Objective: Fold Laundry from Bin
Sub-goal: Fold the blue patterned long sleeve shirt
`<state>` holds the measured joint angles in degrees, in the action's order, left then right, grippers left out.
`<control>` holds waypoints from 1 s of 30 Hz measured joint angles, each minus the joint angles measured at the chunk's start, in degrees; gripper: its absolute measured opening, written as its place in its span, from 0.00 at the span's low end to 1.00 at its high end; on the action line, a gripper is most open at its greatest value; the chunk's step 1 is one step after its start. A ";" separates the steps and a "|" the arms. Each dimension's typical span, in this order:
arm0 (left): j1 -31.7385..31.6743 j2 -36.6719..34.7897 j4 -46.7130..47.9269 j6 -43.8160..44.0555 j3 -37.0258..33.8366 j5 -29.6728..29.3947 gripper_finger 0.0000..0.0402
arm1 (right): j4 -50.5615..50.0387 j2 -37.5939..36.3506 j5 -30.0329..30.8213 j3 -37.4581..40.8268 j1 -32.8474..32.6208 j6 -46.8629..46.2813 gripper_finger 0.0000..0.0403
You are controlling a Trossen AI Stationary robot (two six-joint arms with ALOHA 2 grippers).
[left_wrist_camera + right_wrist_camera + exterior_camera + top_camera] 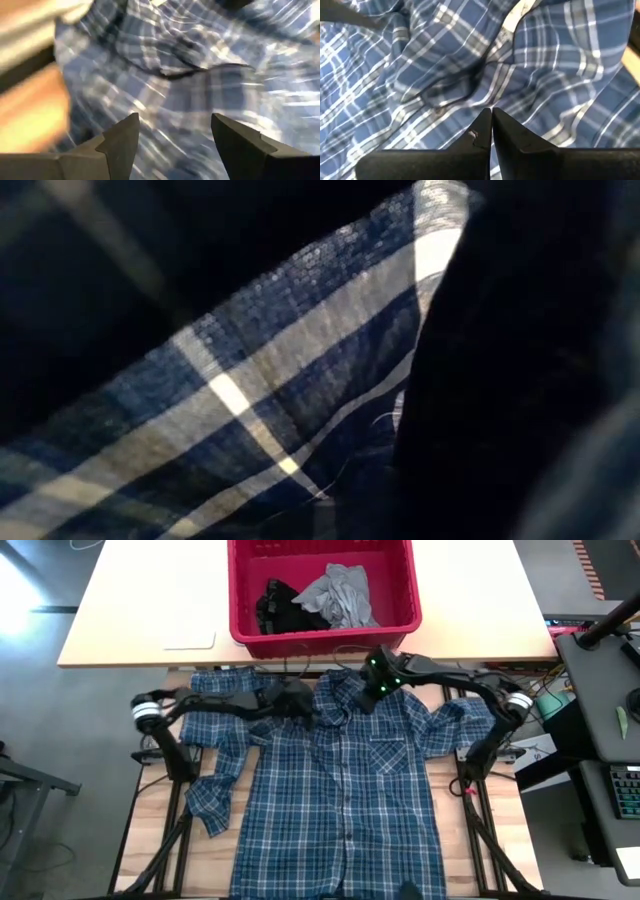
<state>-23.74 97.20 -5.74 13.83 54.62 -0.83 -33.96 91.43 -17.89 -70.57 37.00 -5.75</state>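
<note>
The blue-and-white plaid shirt (345, 790) lies spread front-up on the wooden table (155, 850), collar toward the bin, both sleeves out to the sides. Its button placket runs down the middle and a chest pocket (388, 755) shows on the picture's right half in the high view.

The red bin (322, 632) stands on a lighter tabletop (140, 610) just beyond the shirt's collar. Inside it lie a light grey garment (340, 595) and, beside it, a small black garment (272, 602).

The left gripper (174, 137) is over the shirt's shoulder area on the left arm's side, near the collar. Its fingers (122, 142) stand well apart above the plaid cloth, with nothing between them.

The right gripper (491, 131) is at the collar region, close to the bin's near wall, with green lights showing on its wrist in the high view. Its fingers (481, 131) are pressed fully together, tips just over the fabric; whether any cloth is pinched between them cannot be told.

The low view is filled by a close fold of the plaid cloth and a dark shape that cannot be identified.
</note>
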 joint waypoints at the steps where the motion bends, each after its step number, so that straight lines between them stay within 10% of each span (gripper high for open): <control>1: -0.04 2.04 -0.58 -3.85 1.80 -1.42 0.58 | -0.10 -1.21 -0.02 0.76 -0.47 -0.82 0.02; 14: -1.12 22.46 12.68 -19.57 23.32 -10.92 0.57 | -0.38 -20.42 1.31 15.41 -6.19 -12.98 0.02; 19: -1.29 26.14 19.22 -18.24 29.61 -11.69 0.42 | 0.42 -26.65 5.75 21.98 -6.37 -13.84 0.02; 23: -1.27 27.41 24.71 -18.03 33.12 -11.90 0.21 | 6.34 -27.46 6.54 29.09 -6.37 -12.27 0.02; 30: -1.36 29.19 32.18 -19.51 38.05 -10.71 0.18 | 18.43 -20.20 15.64 39.18 -5.11 -14.47 0.02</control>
<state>-25.10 126.39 26.45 -5.68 92.66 -11.54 -15.54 71.23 -2.25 -31.39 31.89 -20.22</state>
